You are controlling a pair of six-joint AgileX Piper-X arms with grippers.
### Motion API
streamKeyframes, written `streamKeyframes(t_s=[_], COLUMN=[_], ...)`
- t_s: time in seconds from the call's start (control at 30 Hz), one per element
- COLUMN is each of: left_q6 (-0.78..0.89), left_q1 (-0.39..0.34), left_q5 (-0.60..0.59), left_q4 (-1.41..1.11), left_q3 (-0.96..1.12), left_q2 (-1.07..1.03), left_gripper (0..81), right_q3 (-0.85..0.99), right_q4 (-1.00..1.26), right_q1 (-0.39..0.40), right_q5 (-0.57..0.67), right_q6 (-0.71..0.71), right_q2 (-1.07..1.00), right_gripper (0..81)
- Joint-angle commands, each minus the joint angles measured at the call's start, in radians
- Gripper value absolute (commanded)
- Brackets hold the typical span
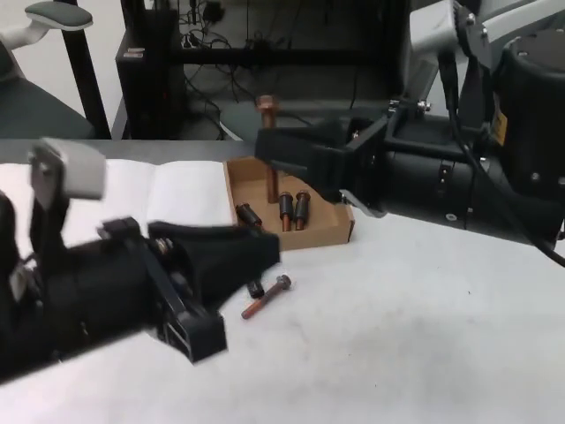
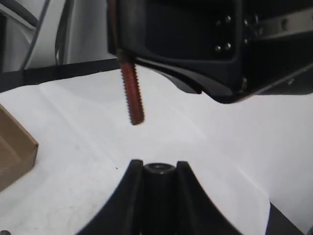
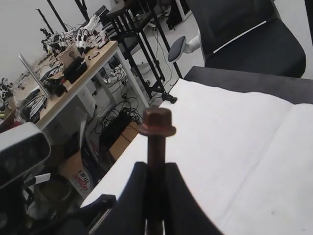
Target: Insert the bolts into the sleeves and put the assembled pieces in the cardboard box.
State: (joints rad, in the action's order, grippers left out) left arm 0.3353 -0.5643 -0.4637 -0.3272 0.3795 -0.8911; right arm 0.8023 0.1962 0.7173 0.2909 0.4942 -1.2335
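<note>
High view: the right gripper point(image 1: 267, 159) holds a bolt point(image 1: 267, 110) upright, head up, above the near edge of the cardboard box point(image 1: 340, 225). The left gripper point(image 1: 256, 252) sits just below and in front of it. Three assembled pieces point(image 1: 294, 209) lie in the box. A loose bolt point(image 1: 265, 299) and a loose sleeve point(image 1: 255, 289) lie on the table point(image 1: 424, 336) beneath the left gripper.

Left wrist view: the left fingers point(image 2: 128, 196) are closed narrowly on a black sleeve point(image 2: 159, 169), bore upward. The bolt's threaded end hangs above the bore, apart and out of line with it.

Right wrist view: the right fingers point(image 3: 132, 200) clamp the shank below the hexagonal head.

The step in hand is judged to be alignment before insertion. The next move calls for centring the bolt over the bore, then a straight descent. The two gripper bodies crowd each other.
</note>
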Motion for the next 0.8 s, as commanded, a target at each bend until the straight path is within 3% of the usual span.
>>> streamKeyframes(t_s=[0.0, 0.27, 0.5, 0.77], left_q6=[0.012, 0.026, 0.136, 0.009], left_q1=[0.043, 0.060, 0.063, 0.063], left_q5=[-0.011, -0.061, -0.110, -0.120], left_q4=[-0.038, -0.037, -0.034, 0.189], left_q3=[0.001, 0.001, 0.006, 0.130], left_q2=[0.011, 0.001, -0.092, -0.150], left_gripper=[1.7, 1.7, 1.7, 1.7], right_q3=[0.003, 0.003, 0.003, 0.003], right_q4=[0.032, 0.086, 0.085, 0.052], right_q1=[0.001, 0.001, 0.004, 0.004], right_q5=[0.000, -0.044, -0.044, -0.042], right_q6=[0.016, 0.058, 0.063, 0.064], right_q2=[0.005, 0.005, 0.005, 0.005], right_gripper=[0.4, 0.4, 0.4, 0.4])
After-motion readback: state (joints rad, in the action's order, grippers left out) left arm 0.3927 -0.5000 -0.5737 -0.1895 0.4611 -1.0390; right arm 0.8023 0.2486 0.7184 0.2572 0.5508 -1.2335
